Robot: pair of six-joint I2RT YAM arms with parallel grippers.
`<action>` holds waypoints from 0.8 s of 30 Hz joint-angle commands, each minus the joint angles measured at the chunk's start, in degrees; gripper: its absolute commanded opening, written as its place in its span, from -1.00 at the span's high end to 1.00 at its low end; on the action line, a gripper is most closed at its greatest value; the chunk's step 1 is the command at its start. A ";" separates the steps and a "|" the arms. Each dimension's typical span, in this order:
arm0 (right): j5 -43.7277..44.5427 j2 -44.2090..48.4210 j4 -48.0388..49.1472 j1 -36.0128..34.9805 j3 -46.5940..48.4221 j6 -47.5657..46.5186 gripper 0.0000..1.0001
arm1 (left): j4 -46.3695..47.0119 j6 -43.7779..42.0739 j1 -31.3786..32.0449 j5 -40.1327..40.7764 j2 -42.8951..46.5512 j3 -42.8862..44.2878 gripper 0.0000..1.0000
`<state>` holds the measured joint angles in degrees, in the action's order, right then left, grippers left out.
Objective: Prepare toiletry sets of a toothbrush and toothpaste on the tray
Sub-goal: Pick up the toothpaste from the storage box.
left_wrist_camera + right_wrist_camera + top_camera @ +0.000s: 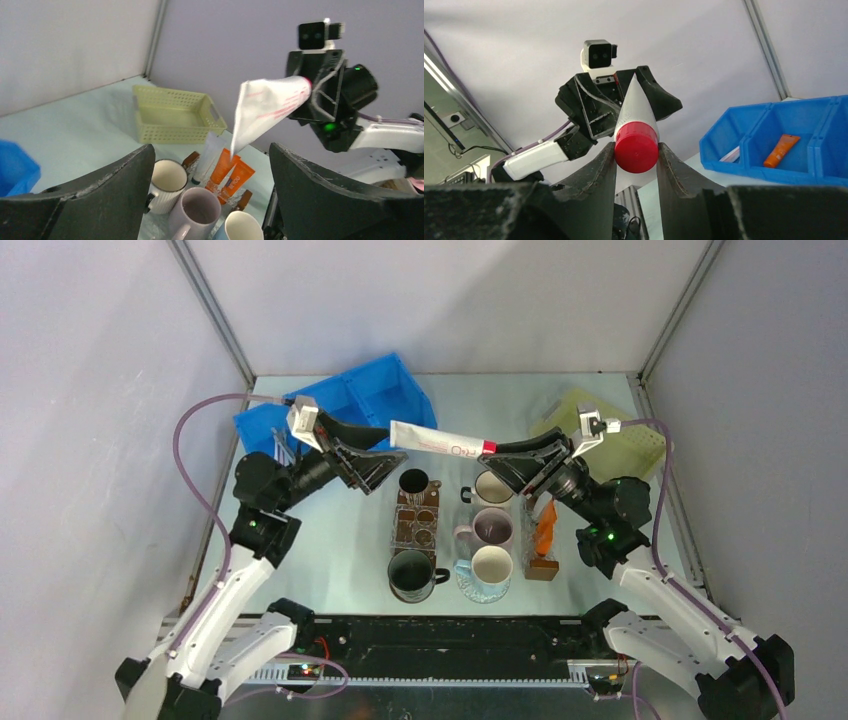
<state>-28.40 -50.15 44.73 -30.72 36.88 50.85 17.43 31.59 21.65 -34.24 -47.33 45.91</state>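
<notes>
The right tool (636, 148) is shut tight on the toothpaste tube (440, 443). Its two fingers squeeze the red cap (636, 152) from both sides. From that tool the white tube sticks straight out past the tips, like a long nose. It lies almost flat in the air, high over the counter (330, 540). Its long line runs from one tool right across to the other.

The far end of the tube is the flat end (247, 107), and it points at the left tool (211, 146). That tool is wide open, with a big gap between its fingers, and it holds nothing. The flat end is right at its tips, in line with the gap. I cannot tell if it is already inside the gap or just in front of it.

So the left tool is the near one for the flat end. I think it needs to close on that end before the right tool lets go.

Below both tools stand some mugs (490, 530) and a few orange tubes (545, 530). Out past the right tool sits a yellow basket (170, 91), well away from the tube. That may be the tray.
</notes>
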 commanded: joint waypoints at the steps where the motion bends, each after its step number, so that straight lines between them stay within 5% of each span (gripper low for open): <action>1: -1.84 0.41 5.29 0.41 0.47 2.35 1.00 | 9.67 3.86 -0.62 -8.25 -1.27 3.98 -0.77; 13: -2.60 -0.03 6.47 1.00 0.47 3.77 1.00 | 19.29 12.27 -0.60 -14.09 -4.90 4.13 -0.35; 20: -3.44 -0.28 6.76 1.13 0.46 3.95 1.00 | 24.59 15.95 -0.65 -14.79 -5.98 3.94 0.18; 24: -3.34 -0.23 6.08 1.11 0.47 3.43 1.00 | 25.54 17.03 -0.66 -14.86 -6.02 3.97 0.67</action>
<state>-31.86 -50.57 47.86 -29.82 36.88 54.37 38.48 46.13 21.19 -47.31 -53.63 48.36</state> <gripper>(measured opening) 0.343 0.242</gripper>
